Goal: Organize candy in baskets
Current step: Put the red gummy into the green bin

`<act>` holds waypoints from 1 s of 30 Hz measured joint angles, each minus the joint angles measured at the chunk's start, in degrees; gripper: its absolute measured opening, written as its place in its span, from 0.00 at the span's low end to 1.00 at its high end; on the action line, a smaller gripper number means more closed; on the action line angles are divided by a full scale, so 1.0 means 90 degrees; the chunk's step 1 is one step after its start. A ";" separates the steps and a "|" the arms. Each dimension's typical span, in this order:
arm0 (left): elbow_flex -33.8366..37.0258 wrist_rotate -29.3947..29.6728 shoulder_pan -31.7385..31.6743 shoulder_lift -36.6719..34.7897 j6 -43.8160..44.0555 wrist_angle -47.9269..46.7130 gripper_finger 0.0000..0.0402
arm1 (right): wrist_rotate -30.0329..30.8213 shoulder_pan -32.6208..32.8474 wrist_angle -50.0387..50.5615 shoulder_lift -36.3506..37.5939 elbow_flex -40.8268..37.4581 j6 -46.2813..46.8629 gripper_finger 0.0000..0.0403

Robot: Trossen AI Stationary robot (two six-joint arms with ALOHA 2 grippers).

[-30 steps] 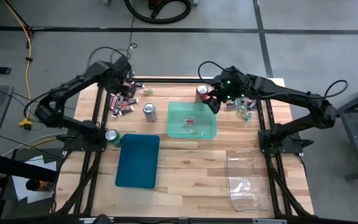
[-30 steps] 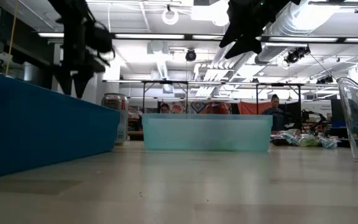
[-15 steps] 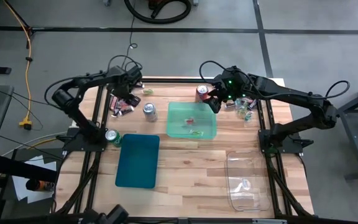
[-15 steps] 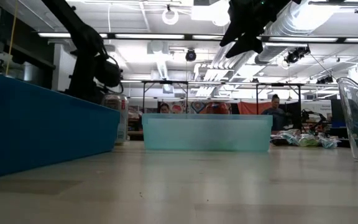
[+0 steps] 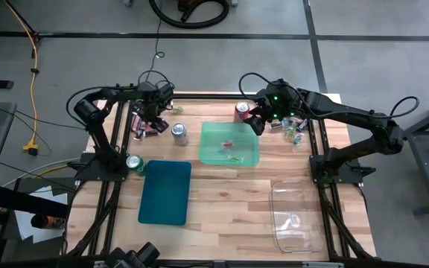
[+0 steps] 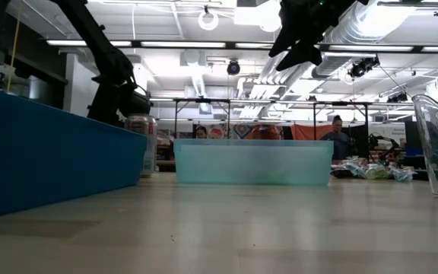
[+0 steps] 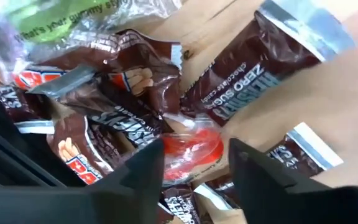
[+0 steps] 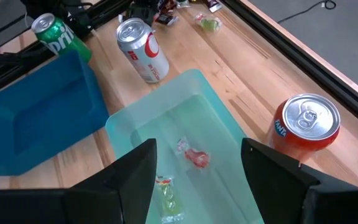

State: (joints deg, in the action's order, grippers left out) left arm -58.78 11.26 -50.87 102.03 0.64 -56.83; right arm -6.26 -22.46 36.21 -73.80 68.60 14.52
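Observation:
A pile of brown mini bars [image 7: 104, 143] lies on the table's far left part, with a red wrapped candy [image 7: 191, 149] among them. My left gripper [image 7: 194, 155] is open and low over this pile [image 5: 146, 125], pointing down, one finger on each side of the red candy. My right gripper [image 8: 199, 149] is open and hovers [image 5: 259, 123] above the far right corner of the light green basket [image 5: 214, 134]. That basket holds a red candy [image 8: 194, 155] and a green-yellow candy [image 8: 166, 194]. The dark teal basket [image 5: 166, 192] and the clear basket [image 5: 296, 216] sit nearer. My left gripper comes from above, pointing down, with its fingers [image 7: 148, 162] on either side of the red candy, which lies on the pile. I cannot tell whether they touch it.
A silver can [image 5: 179, 132] stands between the pile and the green basket. A green can [image 5: 134, 162] stands by the teal basket and a red can [image 5: 242, 111] at the far edge. More bright candies [image 5: 293, 130] lie at the far right. Bare wood lies in the near middle.
My left gripper has moved straight down onto the candy pile; in the low view it has sunk behind the teal basket.

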 joint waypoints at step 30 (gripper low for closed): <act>-0.0068 -0.4081 0.1893 -0.5162 0.1800 0.5674 0.00 | -0.0951 0.0000 -0.1612 -0.0002 0.0000 -0.0044 0.57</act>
State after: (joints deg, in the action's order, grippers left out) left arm -59.40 -25.47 -33.83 55.58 16.84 -5.77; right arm -14.82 -22.46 21.69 -73.82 68.60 14.13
